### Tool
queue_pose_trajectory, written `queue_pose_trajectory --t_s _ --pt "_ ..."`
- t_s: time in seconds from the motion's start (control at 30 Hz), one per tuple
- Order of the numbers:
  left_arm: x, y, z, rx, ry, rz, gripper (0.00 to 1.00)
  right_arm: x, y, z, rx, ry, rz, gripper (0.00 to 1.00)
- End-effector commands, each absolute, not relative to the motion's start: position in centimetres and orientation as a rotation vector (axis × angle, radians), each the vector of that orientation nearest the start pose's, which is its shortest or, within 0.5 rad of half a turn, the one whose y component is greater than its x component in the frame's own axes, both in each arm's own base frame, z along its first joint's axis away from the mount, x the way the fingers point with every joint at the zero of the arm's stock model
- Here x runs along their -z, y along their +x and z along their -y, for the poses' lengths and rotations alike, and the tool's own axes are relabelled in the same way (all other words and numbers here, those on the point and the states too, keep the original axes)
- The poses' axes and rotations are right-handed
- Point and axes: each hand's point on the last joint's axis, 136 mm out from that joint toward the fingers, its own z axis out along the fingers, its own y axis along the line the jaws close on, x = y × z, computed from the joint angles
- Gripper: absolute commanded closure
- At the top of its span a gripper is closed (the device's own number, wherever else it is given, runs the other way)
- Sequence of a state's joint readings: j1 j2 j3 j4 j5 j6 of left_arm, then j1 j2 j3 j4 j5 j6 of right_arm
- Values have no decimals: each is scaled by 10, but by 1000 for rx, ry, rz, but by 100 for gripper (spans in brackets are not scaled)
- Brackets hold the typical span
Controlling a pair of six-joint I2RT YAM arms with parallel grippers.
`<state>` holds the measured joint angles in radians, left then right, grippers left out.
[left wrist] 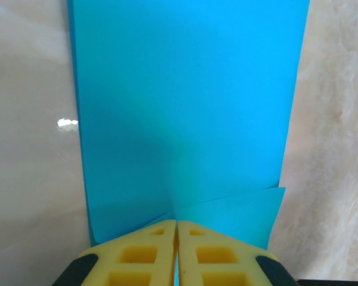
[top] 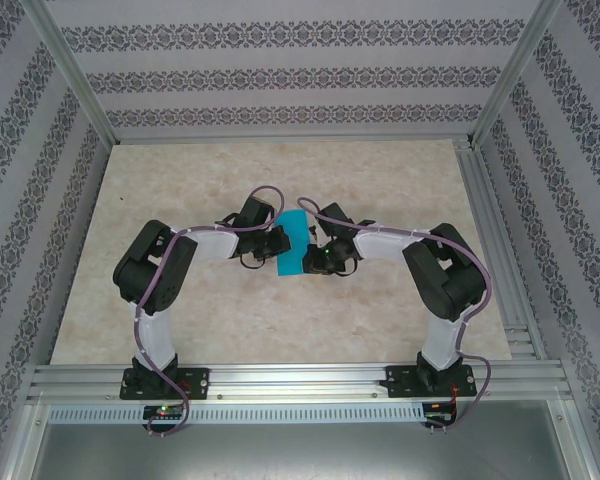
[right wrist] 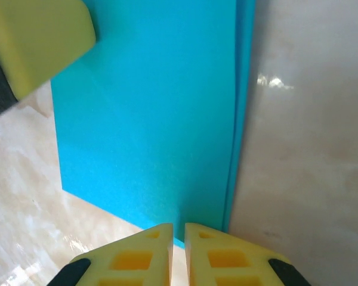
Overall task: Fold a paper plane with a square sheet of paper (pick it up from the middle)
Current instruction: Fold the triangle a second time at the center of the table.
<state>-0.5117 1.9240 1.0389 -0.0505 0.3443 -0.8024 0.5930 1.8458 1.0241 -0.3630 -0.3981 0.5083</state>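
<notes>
The teal sheet of paper [top: 292,243] sits mid-table [top: 180,300], caught between the two arms where they meet, and from above only parts of its side edges are covered by the dark wrists, so its upright rectangular shape there is easy to read. The left gripper [top: 278,240] reaches it from the left and the right gripper [top: 315,250] from the right, both too small in this view to show their jaws. In the left wrist camera the left gripper [left wrist: 176,226] has its yellow pads pressed together, a thin sliver of blue trapped in the seam, so it is pinching the sheet's near edge. The sheet [left wrist: 185,107] runs up and is cut off by the top of the frame. A second layer [left wrist: 244,214] pokes out at the lower right, which shows the sheet is doubled over. In the right wrist camera the right gripper [right wrist: 178,229] has its jaws nearly together, and the sheet's [right wrist: 149,119] near corner runs into the slit between the tips. It looks nipped there, though the pads hide how deep the hold goes. Two layers show along the right-hand edge. A blurred yellow finger [right wrist: 36,44] of the other gripper sits in the top left corner.
</notes>
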Motion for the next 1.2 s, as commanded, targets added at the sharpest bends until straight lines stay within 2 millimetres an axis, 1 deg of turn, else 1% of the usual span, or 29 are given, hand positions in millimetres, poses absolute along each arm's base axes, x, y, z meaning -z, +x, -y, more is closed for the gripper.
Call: queue_pose_trajectory --t_s 0.0,0.17,0.23,0.27,0.3,0.43,0.5,0.57,0.67,0.77,0.83,0.97,1.03,1.17 --pt "8 357 255 770 -312 -2781 89 -4 267 -253 -724 -227 -2987 85" --pt "7 357 255 770 -308 -2781 90 3 258 -240 -682 -163 -3005 85" --pt "7 358 256 775 -304 -2779 90 0 261 -237 -695 -125 -2989 85" --pt "6 358 256 779 -303 -2778 90 -4 263 -238 -708 -120 -2973 85" --pt "6 358 257 781 -301 -2778 90 -13 268 -242 -739 -120 -2937 85" --pt "6 358 257 782 -299 -2780 90 -52 290 -263 -873 -141 -2784 85" --pt "5 358 257 784 -298 -2779 90 -57 298 -272 -915 -143 -2759 85" --pt "6 358 257 784 -299 -2779 89 -54 305 -280 -933 -154 -2760 85" --pt "7 357 257 784 -298 -2784 90 -43 314 -287 -923 -146 -2780 85" --pt "6 358 258 787 -299 -2784 90 -33 318 -288 -909 -124 -2799 85" --pt "7 357 257 783 -300 -2787 90 -25 316 -284 -887 -108 -2820 85" --pt "9 356 257 782 -303 -2793 90 -8 302 -269 -846 -74 -2878 85" --pt "11 356 256 779 -308 -2796 90 -1 290 -260 -828 -63 -2910 85" --pt "11 355 256 779 -305 -2796 90 4 268 -243 -805 -50 -2956 85"
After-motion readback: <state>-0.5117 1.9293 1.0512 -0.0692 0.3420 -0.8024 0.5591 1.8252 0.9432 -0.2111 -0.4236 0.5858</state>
